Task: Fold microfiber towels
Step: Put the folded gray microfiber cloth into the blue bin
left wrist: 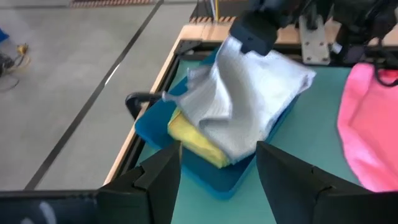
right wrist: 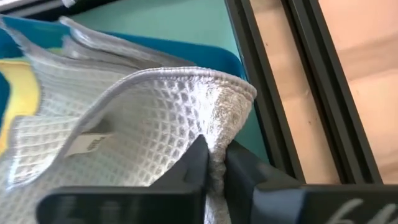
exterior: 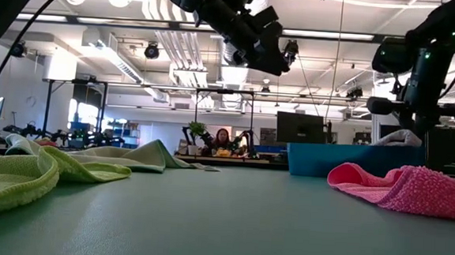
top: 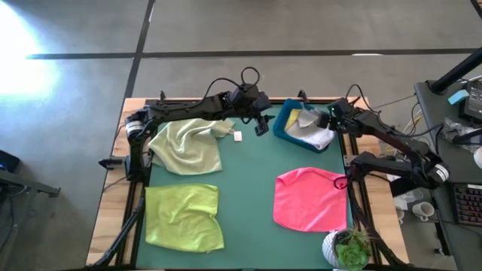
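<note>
Left tool (top: 261,126) hangs half open over mid-table; right tool (right wrist: 214,165) (far right side) pinched closed.

The yellow towel (left wrist: 194,139) lies mostly buried under the light grey towel (left wrist: 249,99) inside the blue bin (left wrist: 211,177), so only one folded edge shows. In the right wrist view the light grey towel runs off the frame, and the right end effector (right wrist: 214,163) covers the pinched fold. In the low view the bin's wall hides its contents, and the lime green towel (exterior: 7,177) is cut by the edge. The potted plant (top: 348,250) is cropped in the high view.
</note>
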